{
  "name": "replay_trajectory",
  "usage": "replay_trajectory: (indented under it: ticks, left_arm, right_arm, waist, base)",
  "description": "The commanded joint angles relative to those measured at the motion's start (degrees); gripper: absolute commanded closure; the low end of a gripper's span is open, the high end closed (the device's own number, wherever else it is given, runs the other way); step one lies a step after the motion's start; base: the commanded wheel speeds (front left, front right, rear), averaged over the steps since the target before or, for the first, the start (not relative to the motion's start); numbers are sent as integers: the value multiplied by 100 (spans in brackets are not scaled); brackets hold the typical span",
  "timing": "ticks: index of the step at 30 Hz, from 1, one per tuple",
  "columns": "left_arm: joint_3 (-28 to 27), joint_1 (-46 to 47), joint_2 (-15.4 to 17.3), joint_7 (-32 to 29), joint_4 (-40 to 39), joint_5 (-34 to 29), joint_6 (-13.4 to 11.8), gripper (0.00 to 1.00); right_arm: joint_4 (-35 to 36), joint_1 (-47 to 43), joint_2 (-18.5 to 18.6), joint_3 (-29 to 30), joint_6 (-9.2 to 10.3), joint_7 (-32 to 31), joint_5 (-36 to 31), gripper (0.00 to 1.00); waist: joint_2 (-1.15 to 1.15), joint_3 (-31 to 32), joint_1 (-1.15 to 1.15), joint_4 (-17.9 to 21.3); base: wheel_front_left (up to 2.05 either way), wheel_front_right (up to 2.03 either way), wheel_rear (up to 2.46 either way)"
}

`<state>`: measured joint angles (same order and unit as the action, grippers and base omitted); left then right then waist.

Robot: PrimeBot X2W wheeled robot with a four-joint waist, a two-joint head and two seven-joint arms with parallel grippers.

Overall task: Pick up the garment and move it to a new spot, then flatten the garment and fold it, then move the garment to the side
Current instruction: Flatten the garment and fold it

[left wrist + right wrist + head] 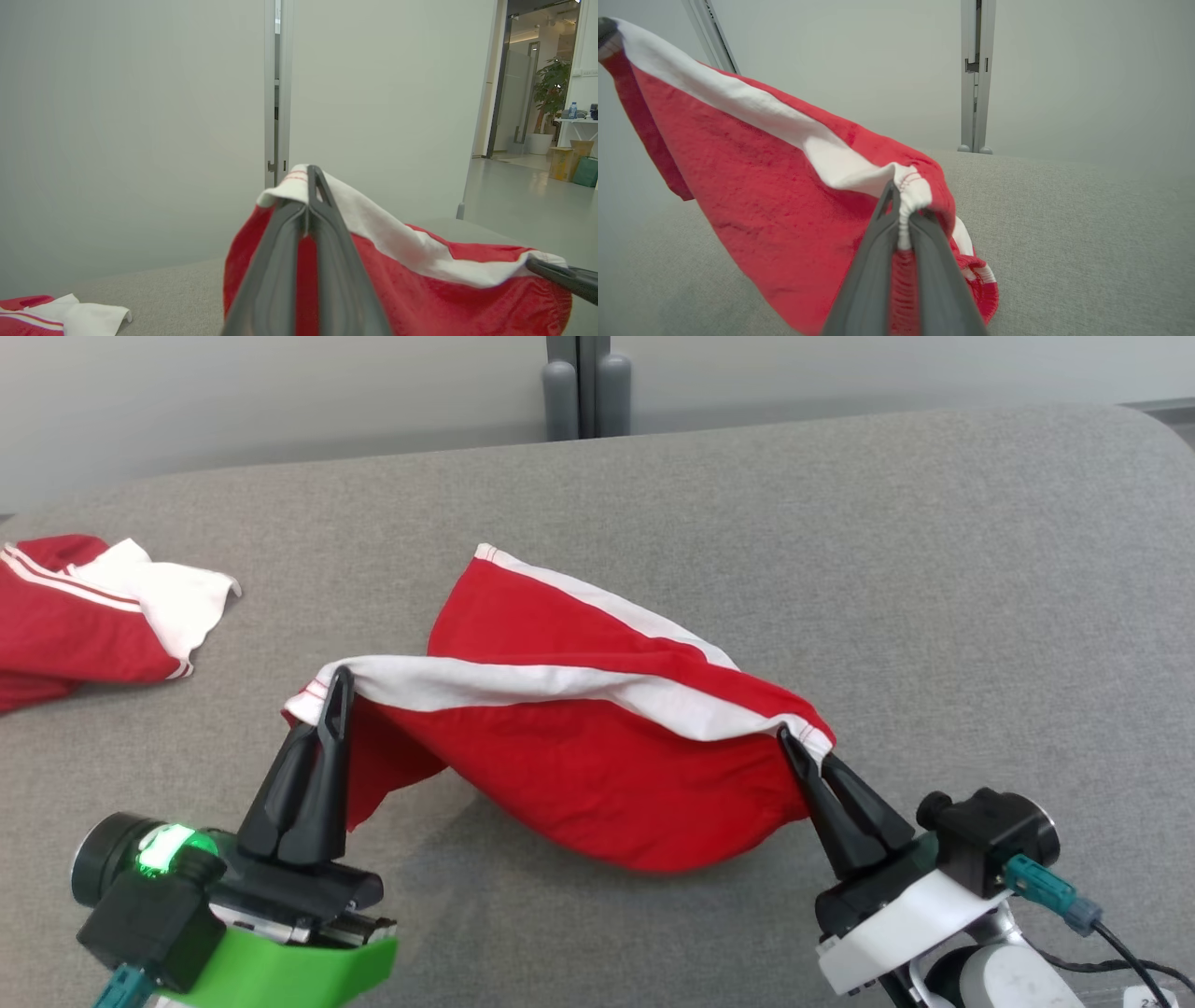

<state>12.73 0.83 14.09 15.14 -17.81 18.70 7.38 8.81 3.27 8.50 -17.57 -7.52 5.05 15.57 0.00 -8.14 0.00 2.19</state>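
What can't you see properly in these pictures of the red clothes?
Head view: the second garment is cut off by the left edge.
All views: the held garment hangs bunched between left gripper and right gripper, so its shape is hidden.
Left wrist view: far boxes, too small.

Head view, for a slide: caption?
Left gripper and right gripper hold the red garment by its white band above the grey surface.
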Motion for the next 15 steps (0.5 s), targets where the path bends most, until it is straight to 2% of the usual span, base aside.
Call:
replay_trajectory:
  ticks: [1, 5, 10, 15]
  left_arm:
    - [28, 188, 84, 0, 174, 102, 21, 100]
    - [219, 707, 273, 1, 839, 224, 21, 100]
    - [754, 1732, 530, -2, 1859, 266, 20, 100]
    - [1300, 2835, 510, -2, 3013, 298, 20, 100]
  right_arm:
    - [-123, 0, -59, -24, 6, 39, 44, 100]
    - [-538, 208, -167, 5, 6, 159, 103, 100]
    - [-1215, 569, -315, 150, 6, 246, 146, 100]
    - [-1914, 969, -457, 251, 6, 437, 154, 100]
  waist:
    - [0, -117, 0, 84]
    - [0, -344, 0, 156]
    - [0, -751, 0, 258]
    - [0, -1115, 0, 351]
  base:
    - [0, 0, 0]
    - [0, 0, 0]
    - [0, 0, 0]
    - [0, 0, 0]
